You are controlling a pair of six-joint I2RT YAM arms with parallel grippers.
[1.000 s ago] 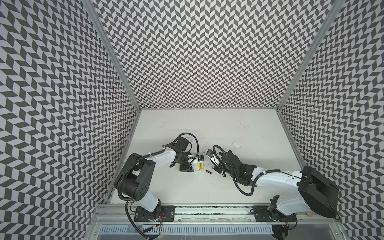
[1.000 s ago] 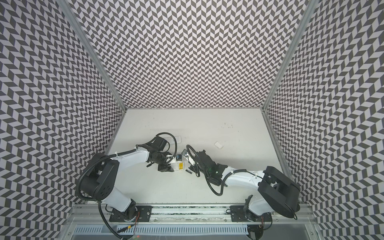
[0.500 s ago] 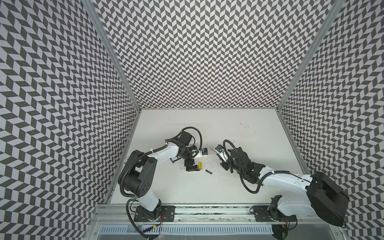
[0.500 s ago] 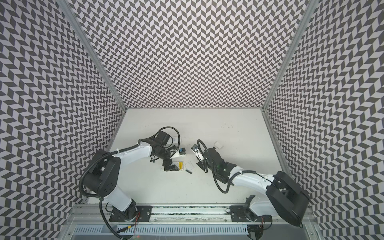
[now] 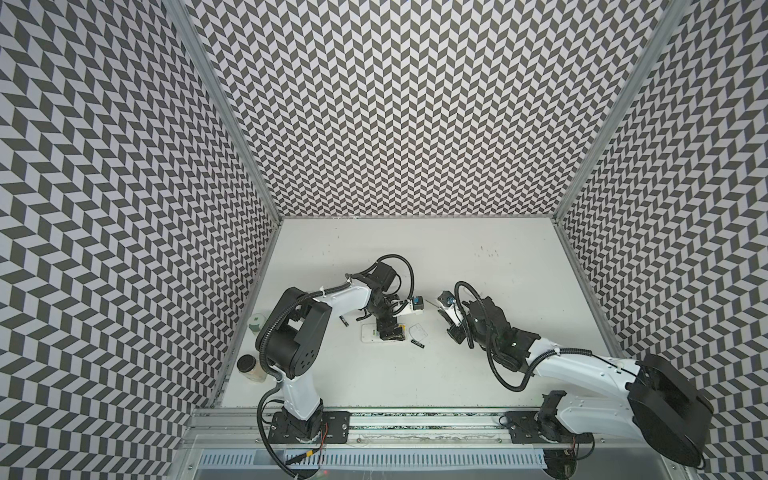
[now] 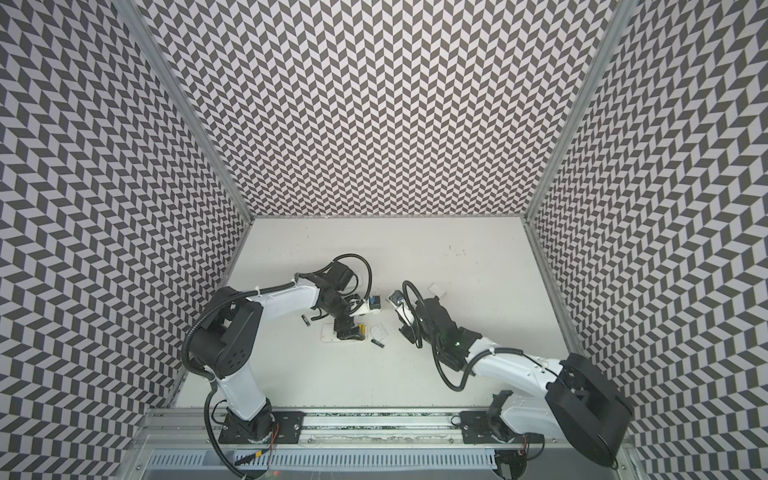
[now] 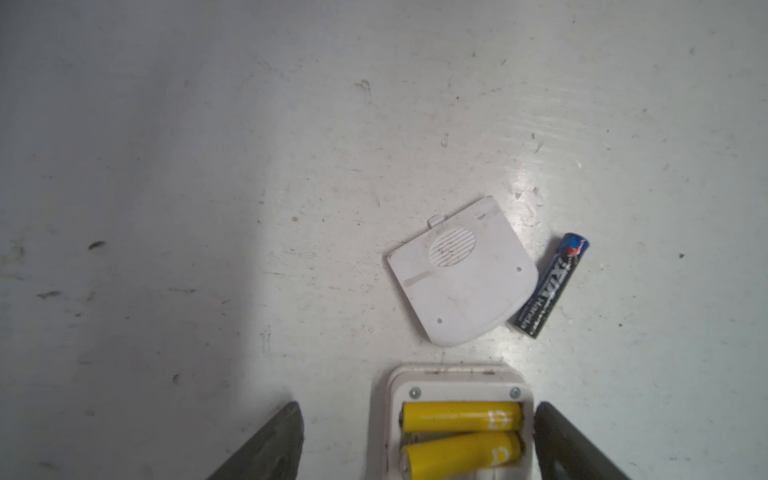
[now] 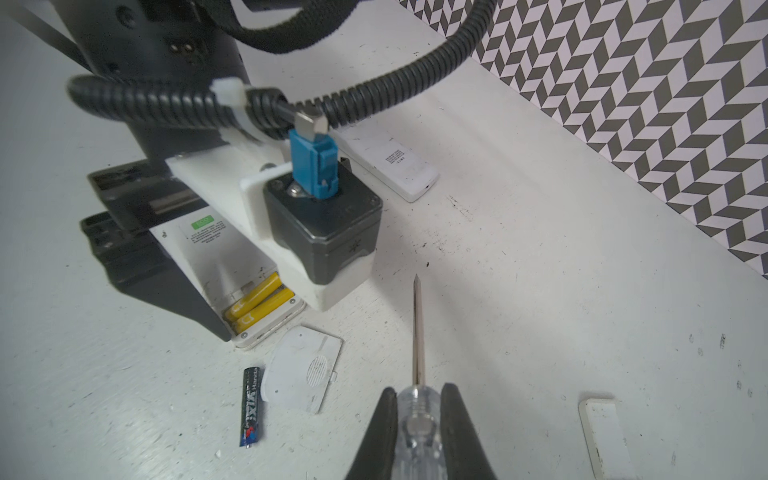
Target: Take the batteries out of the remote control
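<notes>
Left of the tabletop's [image 5: 457, 249] middle and a little nearer its front edge, the white remote [image 7: 453, 382] lies back-up with its battery bay open. The left fingers [image 7: 274, 444] stand spread, one on each side of the remote's bay end. One has a clear gap to the casing and the other is just beside it, so nothing is clamped. The right fingers [image 8: 376, 436] pinch the clear handle of a screwdriver [image 8: 417, 332], whose blade points past the remote and stays apart from it.

The batteries are probably light, stiff and smooth, so likely to slip from a loose pinch and to roll once free. Those in the bay sit low between its walls, which leaves little to grip. The likeliest approach is to lever one end up with the blade, then pinch across the middle of the barrel.

Counted:
- **Batteries:** four.
  - Two are in the bay: one yellow battery [image 7: 461, 415] lies square and the second yellow battery [image 7: 461, 455] is slanted.
  - Two are loose: a black battery [image 7: 548, 286] against the edge of the cover [image 7: 461, 270], and another black battery [image 5: 344, 331] nearer the tabletop's left edge.
- **Remotes:** two. The second remote [image 8: 390, 162] shows beyond the left arm in the right wrist view.
- **Covers:** one for certain. A flat white piece [image 8: 602, 436] may be a second.
- **Screwdrivers:** one.
</notes>
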